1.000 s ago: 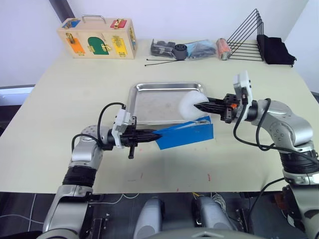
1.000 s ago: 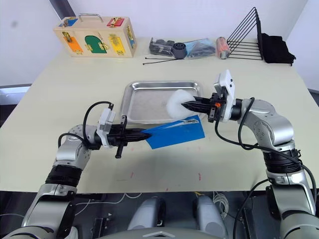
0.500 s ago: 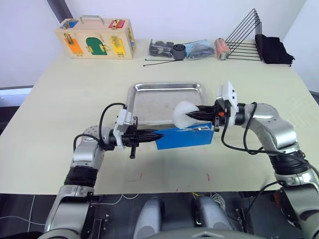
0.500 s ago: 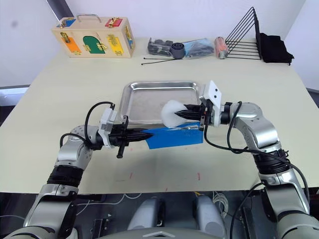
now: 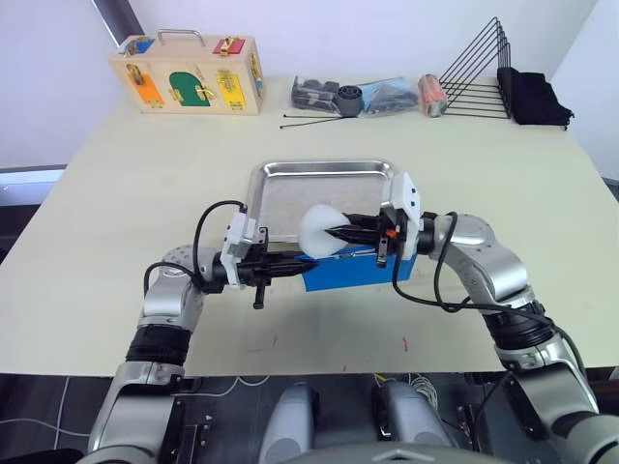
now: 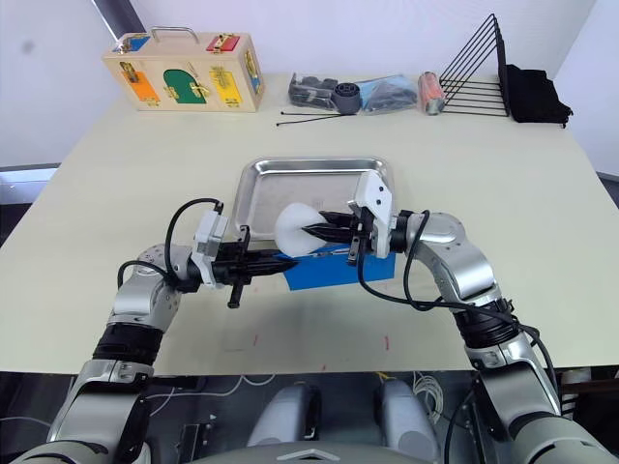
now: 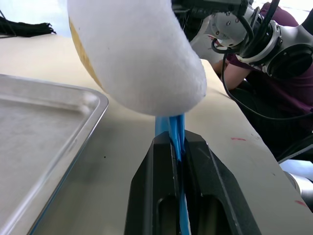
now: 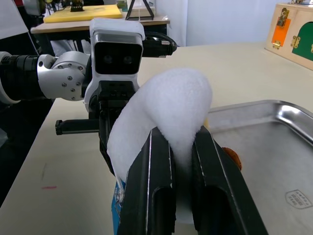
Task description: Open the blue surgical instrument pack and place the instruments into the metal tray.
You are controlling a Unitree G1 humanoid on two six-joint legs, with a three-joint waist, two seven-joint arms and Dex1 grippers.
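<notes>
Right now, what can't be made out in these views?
- Instruments: only partly seen; the blue surgical instrument pack hides the rest in both eye views.
- Pack's near-left end: covered by the white plush toy and left gripper.
- Pack's printed text: too small.
- Metal tray: front edge hidden by toy and right gripper.

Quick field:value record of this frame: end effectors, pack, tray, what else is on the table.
left end effector: shut on the left edge of the blue pack
right end effector: shut on a white plush toy, held over the pack's left end
blue pack: at the tray's near edge, visibly opened
metal tray: no instruments seen in it
instruments: partly visible at the pack's upper edge
table back edge: wooden latch box, black cable ties, black wire rack
</notes>
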